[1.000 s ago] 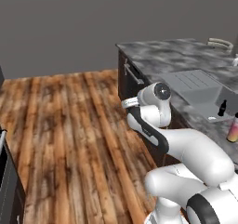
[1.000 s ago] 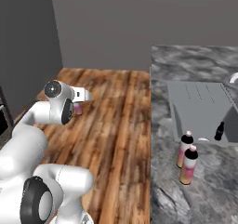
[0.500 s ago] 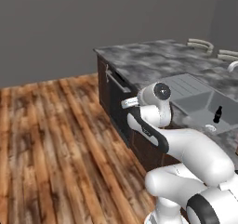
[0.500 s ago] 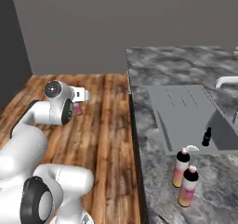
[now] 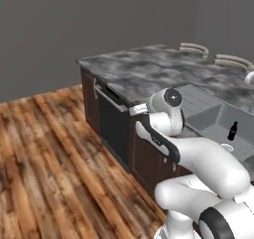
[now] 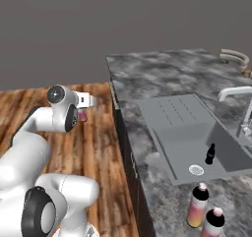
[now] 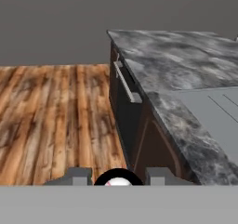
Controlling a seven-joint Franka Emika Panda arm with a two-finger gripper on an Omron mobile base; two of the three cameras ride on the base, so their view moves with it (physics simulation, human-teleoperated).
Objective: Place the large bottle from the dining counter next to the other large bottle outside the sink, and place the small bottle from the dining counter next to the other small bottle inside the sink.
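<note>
The claw (image 7: 118,175) is clenched on the small bottle (image 6: 82,116), whose dark round cap shows between the tips in the hand view (its pink body peeks beside the wrist in the right base view). It looks light, stiff and smooth, likely slippery, so a hold around the body below the cap seems right. The sink (image 6: 206,141) holds the other small bottle (image 6: 210,154) near the drain. Two large bottles (image 6: 198,212) stand together on the tabletop (image 6: 152,74) outside the basin.

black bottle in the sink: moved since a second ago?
No. The all-black bottle stands by the drain in the sink as before; the base drove, shifting the whole view.
</note>
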